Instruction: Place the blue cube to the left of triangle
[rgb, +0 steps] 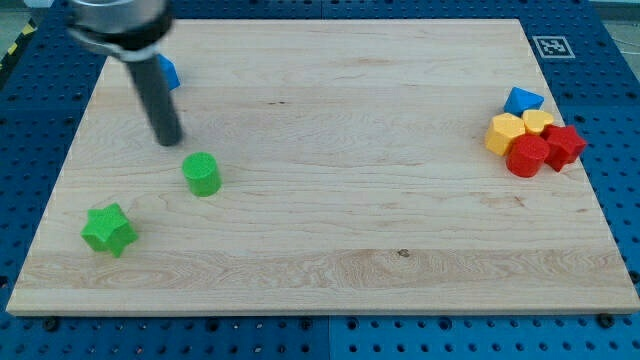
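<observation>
My tip (171, 141) rests on the board at the upper left. A blue block (168, 71) sits just above it, mostly hidden behind the rod, so its shape is unclear. Another blue block (523, 101) sits at the far right, at the top of a cluster, looking like a triangle. A green cylinder (202, 174) lies just below and right of my tip. A green star (108, 230) lies at the lower left.
The right cluster holds a yellow hexagon (505, 132), a yellow block (538, 122), a red cylinder (527, 156) and a red star (564, 146), all touching. The wooden board (330, 240) lies on a blue pegboard. A marker tag (549, 45) sits at the top right.
</observation>
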